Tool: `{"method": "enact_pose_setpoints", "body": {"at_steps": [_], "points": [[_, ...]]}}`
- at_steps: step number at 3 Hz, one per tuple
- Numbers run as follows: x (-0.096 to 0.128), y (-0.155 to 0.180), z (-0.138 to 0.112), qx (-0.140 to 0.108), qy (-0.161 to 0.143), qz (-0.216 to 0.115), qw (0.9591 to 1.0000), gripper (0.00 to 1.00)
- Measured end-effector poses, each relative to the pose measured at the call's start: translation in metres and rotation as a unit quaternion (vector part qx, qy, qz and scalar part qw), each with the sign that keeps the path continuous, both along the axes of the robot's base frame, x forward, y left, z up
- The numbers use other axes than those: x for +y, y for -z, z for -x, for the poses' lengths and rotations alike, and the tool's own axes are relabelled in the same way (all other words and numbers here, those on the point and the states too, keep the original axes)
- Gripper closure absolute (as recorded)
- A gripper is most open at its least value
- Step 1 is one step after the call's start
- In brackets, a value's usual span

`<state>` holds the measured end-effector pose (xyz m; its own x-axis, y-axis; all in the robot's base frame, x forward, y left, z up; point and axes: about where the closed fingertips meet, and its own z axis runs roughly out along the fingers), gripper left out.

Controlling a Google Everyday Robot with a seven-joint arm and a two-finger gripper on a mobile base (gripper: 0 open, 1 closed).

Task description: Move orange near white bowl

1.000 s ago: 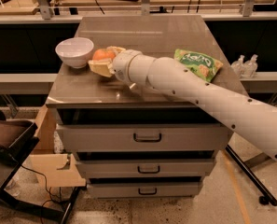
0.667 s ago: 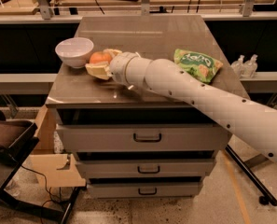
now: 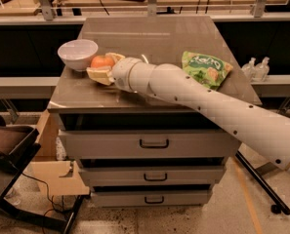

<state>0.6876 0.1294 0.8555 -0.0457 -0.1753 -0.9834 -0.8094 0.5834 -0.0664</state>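
The orange (image 3: pixel 102 61) lies between the two pale yellow fingers of my gripper (image 3: pixel 106 66), at the left of the cabinet top (image 3: pixel 154 38). One finger (image 3: pixel 99 75) is on the near side of the fruit, the other (image 3: pixel 116 57) on the far side. The gripper is opening around the orange. The white bowl (image 3: pixel 78 53) stands upright just left of the orange, a small gap apart, near the cabinet's left edge. My white arm (image 3: pixel 203 101) reaches in from the lower right across the top.
A green snack bag (image 3: pixel 206 68) lies at the right of the cabinet top. The cabinet has three drawers (image 3: pixel 154 143) below. Two small bottles (image 3: pixel 257 68) stand on a ledge to the right. A cardboard box (image 3: pixel 51 169) sits on the floor at left.
My gripper has moved a little to the left with the orange in it, closer to the white bowl. The bowl and the snack bag have not moved.
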Motion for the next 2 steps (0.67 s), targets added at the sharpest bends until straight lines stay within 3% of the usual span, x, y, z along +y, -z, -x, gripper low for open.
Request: {"method": "enact_pose_setpoints", "body": {"at_steps": [2], "points": [[0.0001,-0.0069,0.0001,0.000,0.000,0.000,1.0000,0.15]]}}
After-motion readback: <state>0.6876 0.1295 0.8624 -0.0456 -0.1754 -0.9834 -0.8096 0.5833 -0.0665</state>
